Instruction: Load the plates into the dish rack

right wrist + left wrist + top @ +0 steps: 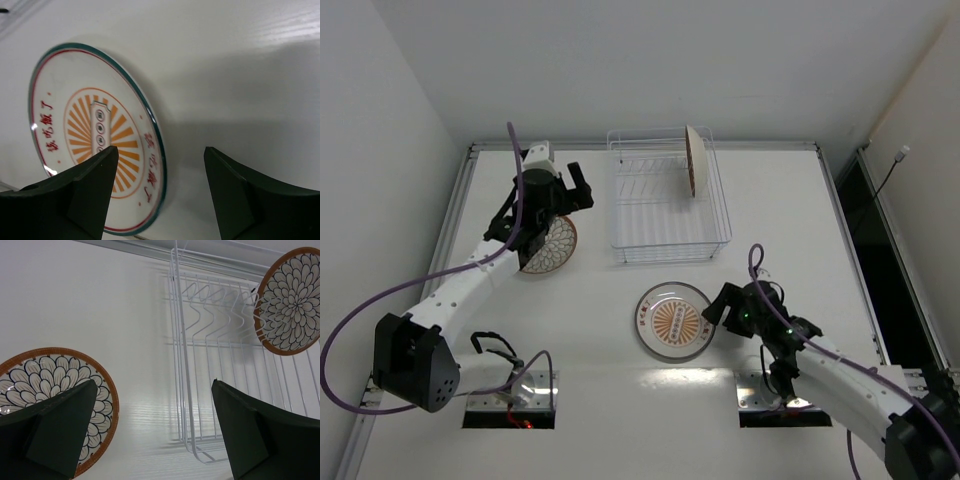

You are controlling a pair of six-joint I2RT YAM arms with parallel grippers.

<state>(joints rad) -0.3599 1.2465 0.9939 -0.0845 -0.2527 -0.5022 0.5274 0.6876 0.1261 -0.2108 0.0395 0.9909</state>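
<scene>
The white wire dish rack point(665, 215) stands at the back middle of the table, with one petal plate point(695, 160) upright on edge in its right side. That plate also shows in the left wrist view point(292, 300), behind the rack's wires point(200, 340). A second petal plate point(555, 248) lies flat on the table, partly under my left arm, and is seen at the lower left of the left wrist view point(50, 375). My left gripper point(578, 190) is open and empty point(155, 430) between this plate and the rack. A sunburst plate point(675, 320) lies flat in front. My right gripper point(717, 305) is open, its jaws straddling that plate's right rim point(150, 165).
White walls enclose the table on the left and at the back. A metal rail point(455, 215) runs along the left edge, and a dark gap point(865, 220) lies beyond the right edge. Purple cables point(510, 160) loop off both arms.
</scene>
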